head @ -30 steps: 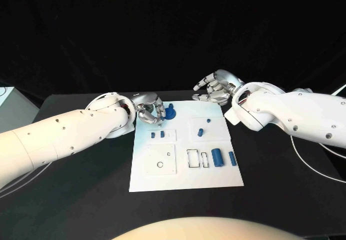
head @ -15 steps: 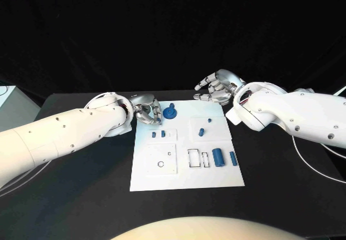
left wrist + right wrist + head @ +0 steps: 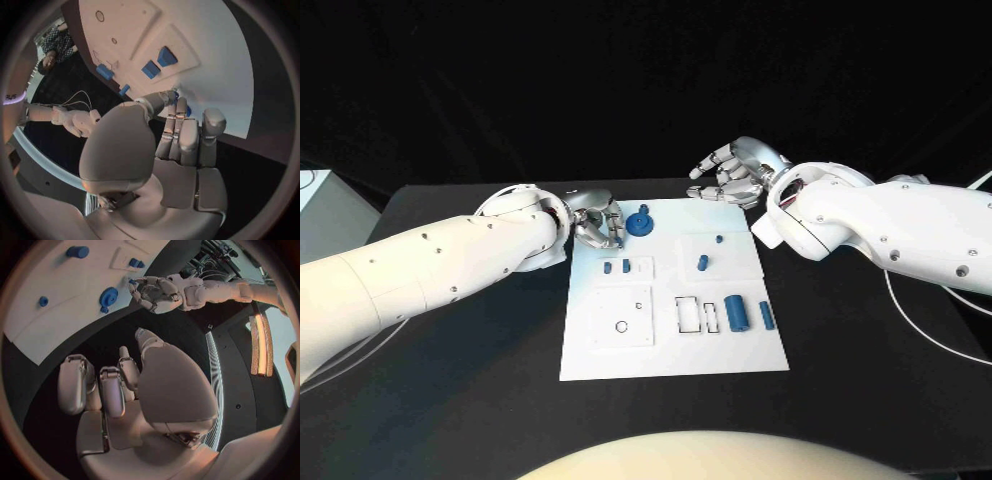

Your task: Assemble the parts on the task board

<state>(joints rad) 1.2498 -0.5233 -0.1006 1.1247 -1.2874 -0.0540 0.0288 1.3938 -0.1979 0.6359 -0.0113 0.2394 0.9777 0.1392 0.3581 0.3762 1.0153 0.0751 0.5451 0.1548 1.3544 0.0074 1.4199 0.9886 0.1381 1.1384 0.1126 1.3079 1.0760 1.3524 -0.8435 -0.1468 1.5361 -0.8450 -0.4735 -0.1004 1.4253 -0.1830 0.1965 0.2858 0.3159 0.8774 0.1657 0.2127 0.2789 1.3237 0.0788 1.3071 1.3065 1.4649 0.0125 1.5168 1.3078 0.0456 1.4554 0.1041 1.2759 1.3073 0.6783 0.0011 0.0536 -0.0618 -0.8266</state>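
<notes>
The white task board [image 3: 672, 345] lies mid-table with several blue parts on it. A round blue part [image 3: 640, 222] with a small knob sits at the board's far left corner, also seen in the right wrist view [image 3: 107, 297]. My left hand [image 3: 596, 220] hovers at that corner with its fingers curled in, right beside the round part; I cannot tell whether a fingertip touches it. My right hand [image 3: 730, 173] hangs over the black table just past the board's far edge, fingers curled, holding nothing. The left wrist view shows the left hand [image 3: 178, 140] over the board [image 3: 206, 60].
Two small blue blocks [image 3: 617, 267] lie left of centre. A short peg [image 3: 702, 264] and a dot-like piece [image 3: 717, 240] lie to their right. A cylinder [image 3: 733, 313] and a thin bar [image 3: 710, 316] lie beside a rectangular slot [image 3: 688, 314].
The left hand has drawn back slightly from the round blue part, leaving a little more gap. The right hand has barely moved.
</notes>
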